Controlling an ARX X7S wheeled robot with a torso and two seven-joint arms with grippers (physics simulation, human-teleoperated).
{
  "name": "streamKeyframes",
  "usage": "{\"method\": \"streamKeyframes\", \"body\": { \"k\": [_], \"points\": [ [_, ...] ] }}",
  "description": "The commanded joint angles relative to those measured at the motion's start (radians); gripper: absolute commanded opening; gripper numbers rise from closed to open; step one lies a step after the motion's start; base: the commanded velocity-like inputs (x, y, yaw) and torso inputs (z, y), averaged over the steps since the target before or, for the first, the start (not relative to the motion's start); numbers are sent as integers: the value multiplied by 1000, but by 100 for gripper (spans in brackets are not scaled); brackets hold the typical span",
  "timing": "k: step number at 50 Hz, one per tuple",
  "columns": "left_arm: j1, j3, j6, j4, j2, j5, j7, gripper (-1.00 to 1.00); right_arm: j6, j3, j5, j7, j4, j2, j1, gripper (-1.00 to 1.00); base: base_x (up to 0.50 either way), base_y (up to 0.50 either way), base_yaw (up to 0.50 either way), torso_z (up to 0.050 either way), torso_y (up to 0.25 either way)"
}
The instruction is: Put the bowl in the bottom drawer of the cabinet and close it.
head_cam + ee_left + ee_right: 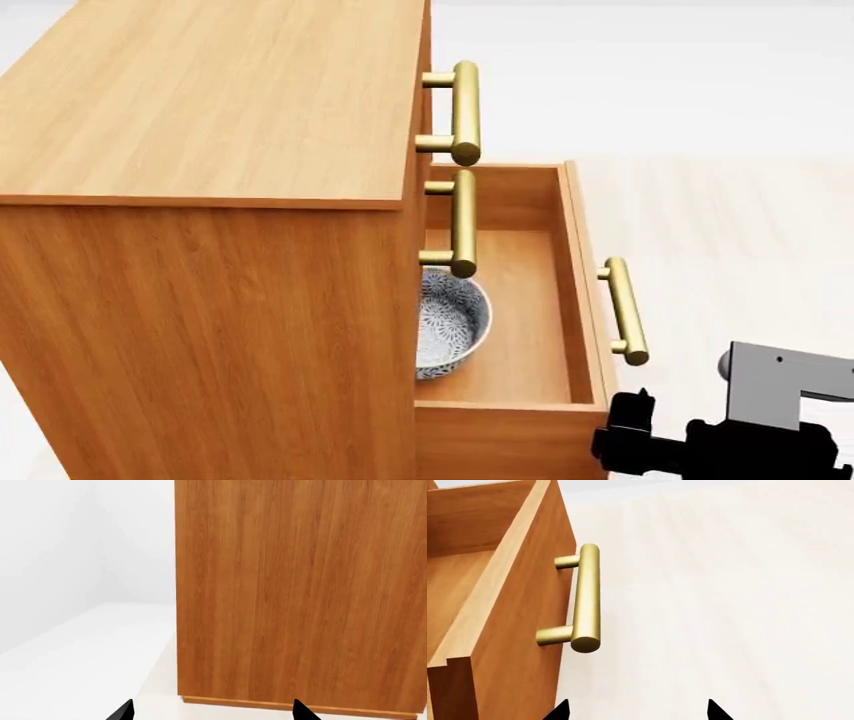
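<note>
With your right gripper [637, 711] spread and empty, a glancing push on the handle [584, 599] at its 11 o'clock could leave the bottom drawer [577, 290] ajar, rattling the bowl [447, 322].

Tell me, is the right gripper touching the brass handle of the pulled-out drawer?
Apart. In the right wrist view, the right gripper shows its open fingertips at the picture's edge, with bare pale floor between them and the handle of the bottom drawer.

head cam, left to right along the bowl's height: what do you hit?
cabinet side panel → bowl inside the open bottom drawer → the drawer's front panel → its brass handle → pale floor.
</note>
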Motion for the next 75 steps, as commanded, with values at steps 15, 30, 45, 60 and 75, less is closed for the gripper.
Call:
{"method": "streamKeyframes", "body": {
  "k": [15, 30, 45, 60, 75],
  "points": [
    [0, 1, 5, -3, -2, -1, 0, 100, -11, -33, -15, -2, 23, -26, -5, 100, 0, 0, 0, 0, 0],
    [-3, 2, 5, -5, -2, -4, 1, 100, -12, -51, -5, 3, 20, -35, -6, 100, 0, 0, 0, 0, 0],
    [-3, 4, 7, -5, -3, -6, 2, 100, -22, -78, 2, 10, 31, -51, -9, 100, 0, 0, 0, -1, 0],
    [0, 5, 2, 1, -4, 0, -3, 100, -33, -97, 9, 20, 39, -60, -11, 100, 0, 0, 0, -1, 0],
    [-1, 5, 4, 1, -6, -5, -3, 100, -28, -128, 18, 28, 21, -74, -6, 100, 0, 0, 0, 0, 0]
  ]
}}
